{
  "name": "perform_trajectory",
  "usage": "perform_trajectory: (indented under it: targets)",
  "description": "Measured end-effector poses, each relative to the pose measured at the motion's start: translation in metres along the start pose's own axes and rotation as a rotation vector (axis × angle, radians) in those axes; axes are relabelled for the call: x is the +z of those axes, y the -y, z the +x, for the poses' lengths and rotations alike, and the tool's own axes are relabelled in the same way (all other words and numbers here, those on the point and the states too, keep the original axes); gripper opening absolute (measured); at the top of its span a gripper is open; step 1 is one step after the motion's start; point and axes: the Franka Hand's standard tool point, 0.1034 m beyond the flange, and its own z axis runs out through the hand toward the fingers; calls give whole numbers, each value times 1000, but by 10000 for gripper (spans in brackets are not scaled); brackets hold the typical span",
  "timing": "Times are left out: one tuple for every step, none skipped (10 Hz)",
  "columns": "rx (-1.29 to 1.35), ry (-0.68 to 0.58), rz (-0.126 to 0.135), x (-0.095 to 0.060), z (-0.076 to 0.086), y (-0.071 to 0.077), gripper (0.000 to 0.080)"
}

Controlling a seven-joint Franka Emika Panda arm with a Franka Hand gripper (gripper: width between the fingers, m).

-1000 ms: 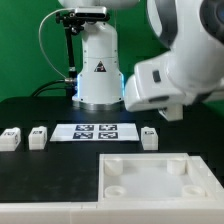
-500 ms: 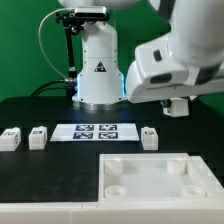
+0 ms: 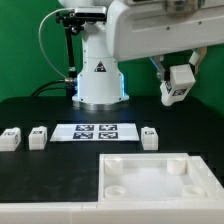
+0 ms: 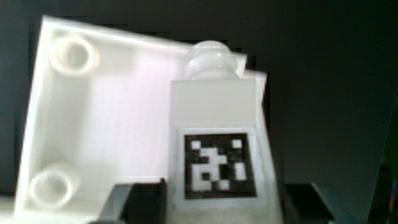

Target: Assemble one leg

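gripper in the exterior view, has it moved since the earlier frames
Yes. The gripper, shut on the leg, has risen and now stands higher above the marker board than half a second ago.

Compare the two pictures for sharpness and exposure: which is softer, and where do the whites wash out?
Wrist view: soft overall, but the close leg has a clear tag, and the white board glares, sockets faint. Exterior view: sharper; the arm is bright against the black table, with a blue glow at its base.
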Motion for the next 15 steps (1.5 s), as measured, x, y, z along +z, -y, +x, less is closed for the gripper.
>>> perform_trajectory:
  targets:
    - [7,-108,-11,-1,-2,-2,291]
    - [1,-173,-21,1,-1,-4,291]
    - [-28,-327,-41,0,25,-14,291]
    - [-41,-448,-56,-2,49,-23,291]
    - [-40,-535,-64,-4,68,-26,291]
    - [-41,-670,-75,-5,82,-24,291]
    - [-40,-723,-79,6,76,-22,291]
    - [-41,-722,-82,9,73,-24,291]
    - [-40,-724,-83,8,74,-25,291]
    - [-40,-722,-80,12,72,-22,291]
    - [-41,-718,-73,30,60,-11,291]
    - [-44,-714,-67,44,55,-1,291]
    - [-52,-723,-66,51,59,4,291]
    - [-52,-727,-64,54,62,4,291]
    - [-53,-723,-64,58,64,3,291]
